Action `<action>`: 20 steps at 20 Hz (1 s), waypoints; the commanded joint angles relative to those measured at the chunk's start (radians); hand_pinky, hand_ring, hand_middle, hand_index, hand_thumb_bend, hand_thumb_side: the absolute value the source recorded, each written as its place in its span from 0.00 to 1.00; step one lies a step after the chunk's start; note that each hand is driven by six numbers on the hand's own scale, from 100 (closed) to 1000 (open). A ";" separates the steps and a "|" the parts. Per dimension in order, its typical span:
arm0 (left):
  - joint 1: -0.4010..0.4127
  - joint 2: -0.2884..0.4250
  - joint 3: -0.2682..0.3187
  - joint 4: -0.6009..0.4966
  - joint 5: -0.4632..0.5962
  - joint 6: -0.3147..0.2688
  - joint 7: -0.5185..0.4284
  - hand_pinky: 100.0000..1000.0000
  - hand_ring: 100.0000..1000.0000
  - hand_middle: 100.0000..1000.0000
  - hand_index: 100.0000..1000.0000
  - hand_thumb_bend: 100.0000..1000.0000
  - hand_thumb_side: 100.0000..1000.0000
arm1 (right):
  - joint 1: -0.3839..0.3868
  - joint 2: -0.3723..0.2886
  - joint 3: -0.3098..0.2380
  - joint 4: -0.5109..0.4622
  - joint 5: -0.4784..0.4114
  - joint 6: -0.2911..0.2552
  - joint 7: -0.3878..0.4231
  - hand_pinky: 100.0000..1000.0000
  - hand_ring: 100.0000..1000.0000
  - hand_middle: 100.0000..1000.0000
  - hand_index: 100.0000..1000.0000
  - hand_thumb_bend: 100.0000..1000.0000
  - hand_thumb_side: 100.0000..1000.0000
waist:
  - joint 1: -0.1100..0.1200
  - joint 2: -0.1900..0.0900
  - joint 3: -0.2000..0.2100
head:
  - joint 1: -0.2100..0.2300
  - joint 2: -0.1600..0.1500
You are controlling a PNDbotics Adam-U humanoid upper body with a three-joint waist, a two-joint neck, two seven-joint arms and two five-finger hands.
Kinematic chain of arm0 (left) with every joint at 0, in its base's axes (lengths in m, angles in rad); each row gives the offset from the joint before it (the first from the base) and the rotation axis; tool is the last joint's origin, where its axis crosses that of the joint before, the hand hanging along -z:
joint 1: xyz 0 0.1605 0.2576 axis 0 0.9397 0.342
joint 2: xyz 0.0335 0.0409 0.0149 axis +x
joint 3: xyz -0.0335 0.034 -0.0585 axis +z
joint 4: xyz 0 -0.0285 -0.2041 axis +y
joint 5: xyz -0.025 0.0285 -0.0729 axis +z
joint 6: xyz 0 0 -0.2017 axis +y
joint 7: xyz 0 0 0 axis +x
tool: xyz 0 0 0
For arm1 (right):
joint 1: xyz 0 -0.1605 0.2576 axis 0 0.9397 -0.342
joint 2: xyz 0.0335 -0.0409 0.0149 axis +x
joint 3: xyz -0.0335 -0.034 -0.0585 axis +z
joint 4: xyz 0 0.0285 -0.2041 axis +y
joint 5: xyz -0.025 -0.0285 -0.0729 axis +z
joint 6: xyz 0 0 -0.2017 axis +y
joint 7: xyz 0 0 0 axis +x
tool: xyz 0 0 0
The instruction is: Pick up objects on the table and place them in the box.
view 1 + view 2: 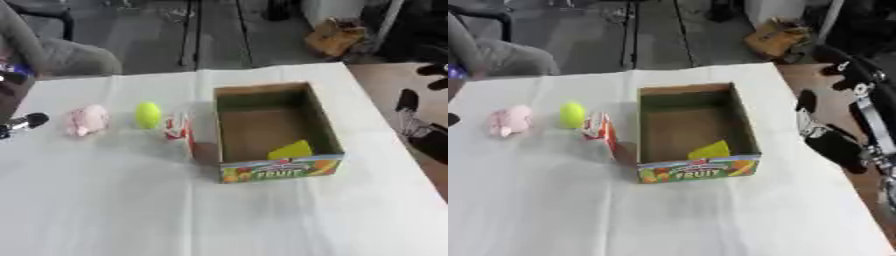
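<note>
An open brown cardboard box [271,130] with a colourful fruit print along its near side stood near the middle of the desk [105,210], which was covered with a creased white cloth. Inside the box, in the near right corner, a flat yellow piece [291,149] leaned against the wall; I could not make out what it was.

To the left of the box three things lay in a loose row on the cloth. Closest to it, just beside its left wall, stood a small red-and-white carton [178,129], slightly tilted. Next came a small yellow-green rounded thing [148,114], like a lime or lemon, near the carton. Farther left sat a soft pale pink lump [87,120], apart from the green one.

The robot's right hand [833,142] hung off the desk's right edge, past the box and not touching anything. It was black, with silver joints on the arm above it, and its fingers [805,101] looked relaxed and held nothing. None of the things on the cloth were near it.

At the far left edge, just left of the pink lump, a small part of the robot's left hand [26,121] showed, a dark tip on a silver piece over the cloth. I could not tell how that hand stood from so little.
</note>
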 commanded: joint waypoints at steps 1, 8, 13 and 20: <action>-0.066 0.067 -0.004 0.098 -0.045 -0.045 -0.033 0.70 0.76 0.79 0.88 0.74 0.55 | -0.015 -0.030 -0.001 -0.022 -0.005 -0.009 -0.003 0.65 0.77 0.81 0.97 0.00 0.20 | 0.004 -0.009 -0.004 | 0.008 -0.009; -0.214 0.025 -0.015 0.278 -0.194 -0.060 0.042 0.70 0.75 0.79 0.88 0.78 0.53 | -0.026 -0.025 0.007 -0.022 -0.014 -0.022 -0.015 0.64 0.76 0.81 0.97 0.00 0.25 | 0.018 0.022 -0.039 | 0.022 -0.032; -0.233 0.013 -0.015 0.319 -0.269 -0.067 0.143 0.71 0.76 0.79 0.88 0.80 0.51 | -0.027 -0.024 0.008 -0.022 -0.019 -0.027 -0.026 0.63 0.75 0.80 0.97 0.00 0.28 | 0.022 0.038 -0.056 | 0.025 -0.046; -0.228 -0.004 -0.014 0.337 -0.371 -0.053 0.300 0.71 0.76 0.79 0.88 0.81 0.48 | -0.031 -0.018 0.006 -0.022 -0.022 -0.029 -0.051 0.62 0.75 0.80 0.97 0.00 0.34 | 0.030 0.075 -0.073 | 0.029 -0.066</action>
